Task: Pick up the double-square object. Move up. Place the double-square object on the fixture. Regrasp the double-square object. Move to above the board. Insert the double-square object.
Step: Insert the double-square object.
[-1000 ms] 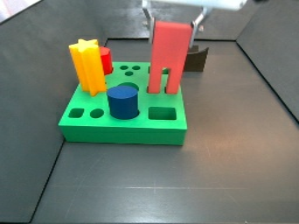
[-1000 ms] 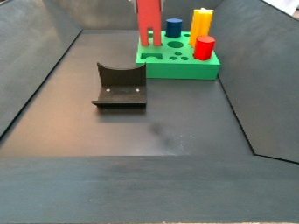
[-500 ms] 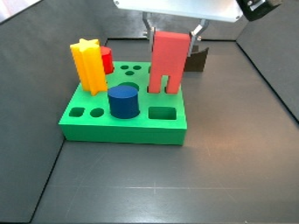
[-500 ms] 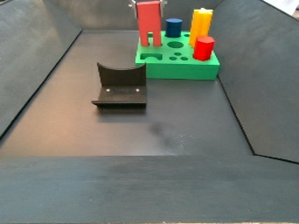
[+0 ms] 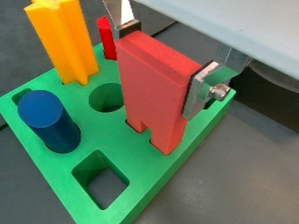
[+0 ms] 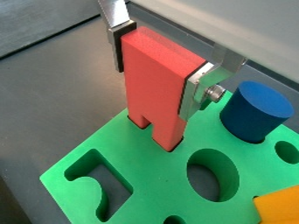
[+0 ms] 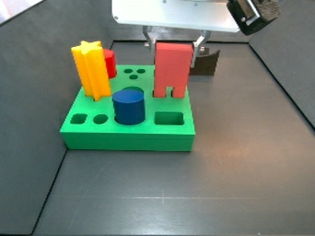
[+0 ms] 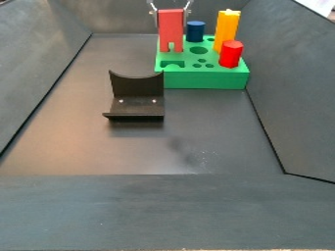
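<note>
I have the pincer [image 6: 163,66] over the green board [image 7: 185,136], clamped across the upper part of the salmon-red block [image 6: 158,83], its silver fingers [image 6: 201,86] pressed on the two narrow sides. The block stands upright with its notched end down, and in both wrist views the two square lobes have entered the board's top, so I judge the insertion is under way but not finished, since most of the block is above the board. To do this well I would keep the block plumb and go straight down slowly, watching that both lobes sink evenly; any lean would likely jam them against the hole's edges. I would hold the grip firm until the block seats and only then open. On the board, the blue cylinder [image 5: 47,118] stands near the block, with the yellow star post [image 5: 65,39] and the red peg [image 5: 107,37] further along, none touching it, so the descent looks clear. The dark fixture [image 8: 133,95] sits on the surface close to the board.
</note>
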